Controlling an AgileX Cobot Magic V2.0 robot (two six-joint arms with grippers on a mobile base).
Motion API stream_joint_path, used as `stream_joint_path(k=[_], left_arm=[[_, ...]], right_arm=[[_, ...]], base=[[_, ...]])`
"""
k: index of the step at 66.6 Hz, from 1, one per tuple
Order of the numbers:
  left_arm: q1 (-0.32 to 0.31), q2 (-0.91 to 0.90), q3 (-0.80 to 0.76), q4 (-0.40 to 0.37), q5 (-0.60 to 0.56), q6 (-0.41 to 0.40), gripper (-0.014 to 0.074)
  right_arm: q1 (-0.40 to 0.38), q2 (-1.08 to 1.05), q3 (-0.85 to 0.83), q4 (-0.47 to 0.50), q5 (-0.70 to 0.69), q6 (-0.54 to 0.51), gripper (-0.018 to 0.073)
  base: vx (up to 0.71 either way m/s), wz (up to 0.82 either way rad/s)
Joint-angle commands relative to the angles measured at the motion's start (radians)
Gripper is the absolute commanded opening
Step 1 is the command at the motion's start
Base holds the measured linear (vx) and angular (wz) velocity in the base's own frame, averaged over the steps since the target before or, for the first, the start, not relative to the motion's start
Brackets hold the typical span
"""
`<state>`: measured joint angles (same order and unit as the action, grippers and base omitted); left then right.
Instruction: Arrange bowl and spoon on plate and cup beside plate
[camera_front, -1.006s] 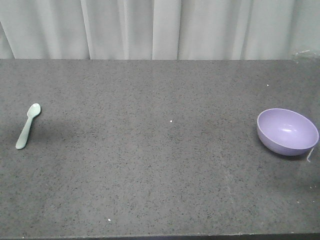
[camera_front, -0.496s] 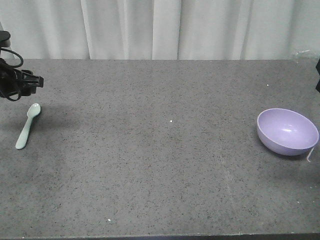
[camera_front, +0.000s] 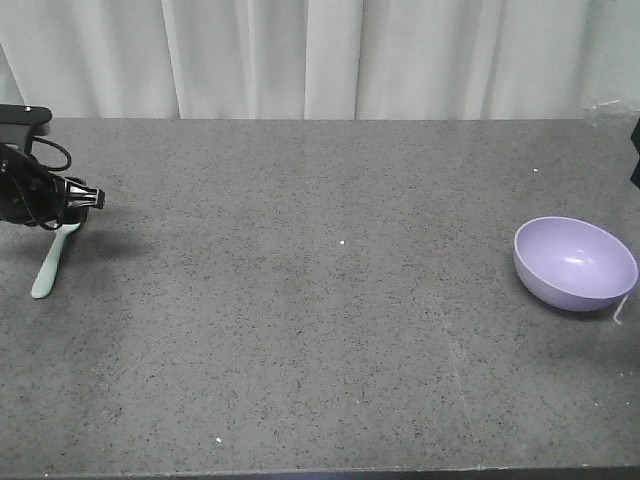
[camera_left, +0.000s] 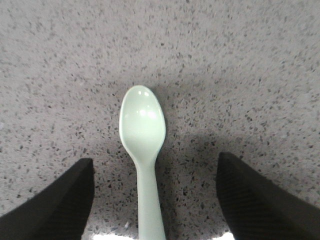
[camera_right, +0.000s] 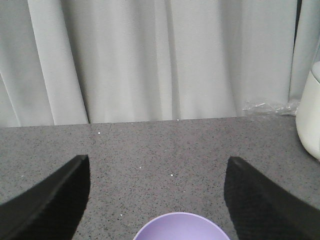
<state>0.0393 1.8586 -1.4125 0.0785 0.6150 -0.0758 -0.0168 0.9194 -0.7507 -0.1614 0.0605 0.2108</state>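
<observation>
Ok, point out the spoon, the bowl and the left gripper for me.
spoon (camera_left: 142, 125), left wrist view, its head.
bowl (camera_front: 580, 258), front view, inner wall.
left gripper (camera_left: 153, 161), left wrist view, midway between fingertips.

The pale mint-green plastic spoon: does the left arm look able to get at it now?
Probably yes. The left gripper is open over the pale mint-green plastic spoon, with one dark finger on each side of the handle. In the left wrist view, only grey speckled tabletop shows around it.
</observation>
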Motion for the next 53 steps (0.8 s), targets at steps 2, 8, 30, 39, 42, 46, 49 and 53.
stream_joint_path(k=[2, 8, 30, 39, 42, 46, 49, 53], left_arm=[[-0.008, -0.025, -0.034, 0.003, -0.056, 0.001, 0.0503], [-0.008, -0.009, -0.034, 0.003, -0.053, 0.001, 0.0503], [-0.008, 0.036, -0.034, 0.002, -0.025, -0.001, 0.0502], [-0.008, 0.054, -0.034, -0.005, 0.001, -0.008, 0.0502], [-0.008, 0.062, -0.034, -0.006, 0.017, -0.008, 0.0496], [-0.008, 0.071, -0.034, -0.006, 0.039, -0.008, 0.0479], [-0.008, 0.081, -0.034, -0.005, 0.057, -0.008, 0.0457], [-0.008, 0.09, -0.034, -0.004, 0.076, -0.008, 0.0403]], right_arm=[[0.001, -0.005, -0.034, -0.012, -0.067, -0.004, 0.0549], [0.001, -0.005, -0.034, -0.012, -0.067, -0.004, 0.0549], [0.001, -0.005, -0.034, -0.012, -0.067, -0.004, 0.0549], [0.001, -0.005, -0.034, -0.012, -0.067, -0.004, 0.0549], [0.001, -0.005, -0.034, -0.012, -0.067, -0.004, 0.0549], [0.001, -0.005, -0.034, -0.012, -0.067, -0.004, 0.0549], [0.001, -0.005, -0.034, -0.012, -0.055, -0.004, 0.0549], [0.001, -0.005, -0.034, -0.012, -0.054, -0.004, 0.0549]], base=[[0.0, 0.0], [0.0, 0.0], [0.0, 0.0], [0.0, 0.0], [0.0, 0.0], [0.0, 0.0], [0.0, 0.0], [0.0, 0.0]])
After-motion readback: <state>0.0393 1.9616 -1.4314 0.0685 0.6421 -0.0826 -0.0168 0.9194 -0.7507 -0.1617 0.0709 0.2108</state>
